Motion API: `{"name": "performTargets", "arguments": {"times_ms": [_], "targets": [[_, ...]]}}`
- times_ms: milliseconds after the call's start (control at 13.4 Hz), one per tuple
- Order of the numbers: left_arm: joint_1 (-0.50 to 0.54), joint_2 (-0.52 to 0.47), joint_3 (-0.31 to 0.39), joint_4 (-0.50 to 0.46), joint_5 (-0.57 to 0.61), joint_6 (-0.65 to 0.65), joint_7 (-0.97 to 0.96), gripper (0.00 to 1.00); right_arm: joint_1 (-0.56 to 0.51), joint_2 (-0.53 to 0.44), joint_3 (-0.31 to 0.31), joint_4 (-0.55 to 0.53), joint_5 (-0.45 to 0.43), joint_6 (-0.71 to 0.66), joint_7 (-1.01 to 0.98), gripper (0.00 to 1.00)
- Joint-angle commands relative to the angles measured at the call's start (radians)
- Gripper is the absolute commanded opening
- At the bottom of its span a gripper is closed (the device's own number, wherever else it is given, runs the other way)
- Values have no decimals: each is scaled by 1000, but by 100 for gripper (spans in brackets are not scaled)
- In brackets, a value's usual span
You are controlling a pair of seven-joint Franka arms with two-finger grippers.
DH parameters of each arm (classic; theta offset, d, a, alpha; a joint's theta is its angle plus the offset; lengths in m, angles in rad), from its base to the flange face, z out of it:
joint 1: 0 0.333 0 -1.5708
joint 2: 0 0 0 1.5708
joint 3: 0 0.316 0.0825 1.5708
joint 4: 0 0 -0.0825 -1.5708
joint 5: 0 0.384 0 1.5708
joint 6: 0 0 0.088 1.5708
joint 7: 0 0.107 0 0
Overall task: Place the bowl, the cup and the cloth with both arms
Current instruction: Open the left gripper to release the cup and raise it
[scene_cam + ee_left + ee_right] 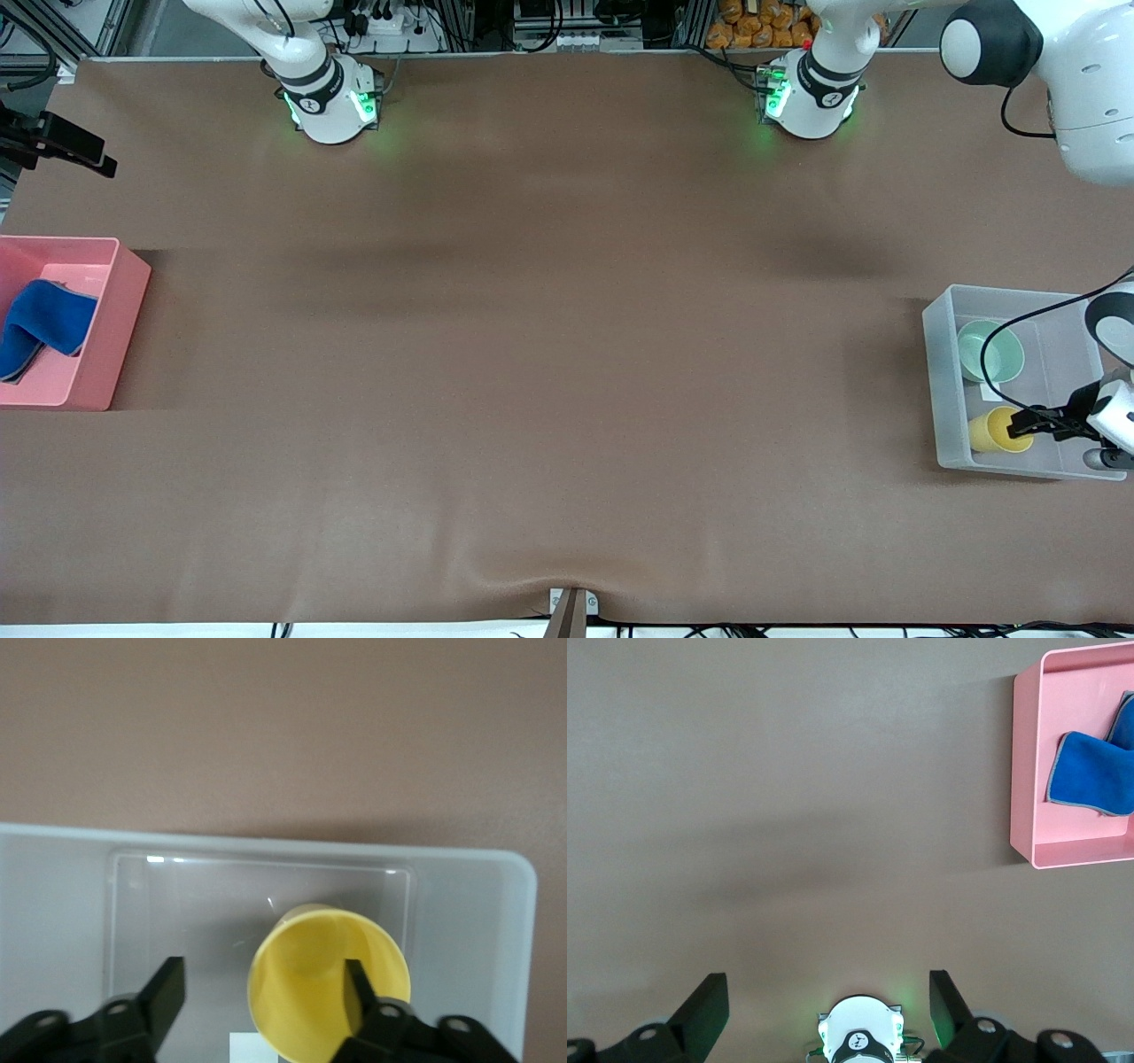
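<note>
Brown matting covers the table; cluttered shelving lines its robot edge.

Smooth cup (plastic), translucent bin

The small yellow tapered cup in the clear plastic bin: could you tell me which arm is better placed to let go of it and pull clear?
Left. The left gripper stands open at the small yellow tapered cup, one finger inside it.

Brown table — cluttered equipment racks.
</note>
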Motion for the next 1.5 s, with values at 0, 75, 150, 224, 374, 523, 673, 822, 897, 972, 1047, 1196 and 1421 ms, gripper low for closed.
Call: {"name": "performTargets", "arguments": {"times_ms": [0, 75, 150, 224, 374, 523, 673, 822, 897, 972, 1047, 1196, 1421], "targets": [[-8, -60, 16, -7, 7, -5, 15, 100, -11, 5, -8, 21, 8, -13, 13, 100], [-7, -86, 16, -15, 40, -14, 15, 100, -24, 8, -10, 19, 13, -10, 13, 100], [-10, -121, 15, -27, 69, -46, 15, 100, -31, 10, -8, 18, 14, -7, 13, 100], [-28, -149, 16, -36, 81, -87, 10, 100, -29, 11, -8, 18, 14, -5, 13, 100], [-51, -227, 18, -70, 86, -173, -46, 100, -26, 19, -8, 16, 16, 31, 15, 100], [-97, -290, 19, -96, 96, -216, -184, 100, -23, 22, -8, 12, 17, 62, 18, 100], [-148, -339, 10, -104, 190, -261, -336, 100, -23, 20, -7, 13, 48, 82, 18, 100], [-166, -386, -25, -110, 253, -318, -418, 100, -31, 22, -7, 7, 74, 91, 18, 100], [-162, -416, -46, -120, 264, -344, -418, 100, -31, 22, -7, 7, 74, 90, 16, 100], [-160, -458, -50, -145, 271, -362, -419, 100, -28, 20, -7, 7, 74, 90, 16, 100], [-162, -520, -53, -195, 271, -373, -422, 100, -29, 20, -8, 7, 74, 88, 16, 100], [-157, -635, -72, -289, 273, -376, -424, 100, -31, 22, -8, 6, 73, 88, 16, 100], [-149, -788, -97, -432, 333, -382, -416, 100, -31, 26, -8, 6, 73, 90, 16, 100]]}}
